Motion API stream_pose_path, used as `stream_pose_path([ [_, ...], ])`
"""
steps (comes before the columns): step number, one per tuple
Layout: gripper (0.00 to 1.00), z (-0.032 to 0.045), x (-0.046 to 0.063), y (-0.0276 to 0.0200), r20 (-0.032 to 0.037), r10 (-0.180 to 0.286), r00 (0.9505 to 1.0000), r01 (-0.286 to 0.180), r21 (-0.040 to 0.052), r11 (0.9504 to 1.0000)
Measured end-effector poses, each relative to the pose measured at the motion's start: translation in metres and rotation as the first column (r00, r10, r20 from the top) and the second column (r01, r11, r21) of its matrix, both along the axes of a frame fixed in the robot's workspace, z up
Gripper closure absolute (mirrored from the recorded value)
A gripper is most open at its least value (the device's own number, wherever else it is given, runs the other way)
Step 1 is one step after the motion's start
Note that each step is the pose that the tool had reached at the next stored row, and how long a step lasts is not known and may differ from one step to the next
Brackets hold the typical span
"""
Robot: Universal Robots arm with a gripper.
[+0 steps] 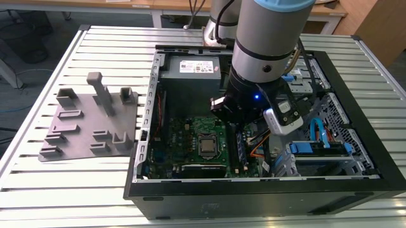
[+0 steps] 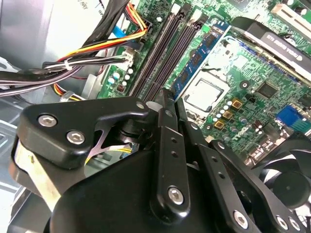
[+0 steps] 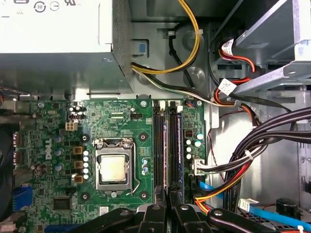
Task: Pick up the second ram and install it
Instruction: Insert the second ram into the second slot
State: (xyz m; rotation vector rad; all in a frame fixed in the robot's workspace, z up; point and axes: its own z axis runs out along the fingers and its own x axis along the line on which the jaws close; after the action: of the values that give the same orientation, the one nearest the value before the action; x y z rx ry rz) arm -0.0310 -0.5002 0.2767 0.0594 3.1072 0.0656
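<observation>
My gripper (image 1: 242, 129) reaches down into the open computer case (image 1: 142, 142), over the memory slots (image 3: 158, 145) beside the processor socket (image 3: 114, 167). In both wrist views its black fingers (image 3: 154, 216) stand close together. The second ram (image 2: 197, 56), a narrow board with dark chips and bluish patches, runs out from between them along the slots. In the first wrist view the second ram (image 3: 166, 145) shows edge-on as a thin line. The gripper (image 2: 171, 97) is shut on it. Whether the board is seated in a slot I cannot tell.
A grey plastic fixture (image 1: 89, 123) with upright posts lies on the slatted table (image 1: 63, 199) at the exterior view's left. The power supply (image 3: 53, 43) sits at the case's far end. Cable bundles (image 3: 243, 160) and a drive cage (image 1: 320, 147) crowd the other side of the slots.
</observation>
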Motion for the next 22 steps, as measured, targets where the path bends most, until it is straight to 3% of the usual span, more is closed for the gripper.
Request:
stream_pose_path([
  [3,0.86,-0.0001,0.0000,0.0000,-0.0053,0.000,1.0000,0.000,0.0014,1.0000],
  [6,0.86,-0.0006,0.0001,0.0000,-0.0264,0.000,0.9997,0.000,0.0054,1.0000],
  [9,0.86,-0.0012,0.0000,0.0000,-0.0266,0.000,0.9996,0.000,0.0093,1.0000],
  [12,0.86,-0.0018,0.0000,0.0000,-0.0266,0.006,0.9996,-0.005,0.0240,0.9997],
  [22,0.86,-0.0019,0.0001,0.0000,-0.0266,0.012,0.9996,-0.012,0.0247,0.9996],
])
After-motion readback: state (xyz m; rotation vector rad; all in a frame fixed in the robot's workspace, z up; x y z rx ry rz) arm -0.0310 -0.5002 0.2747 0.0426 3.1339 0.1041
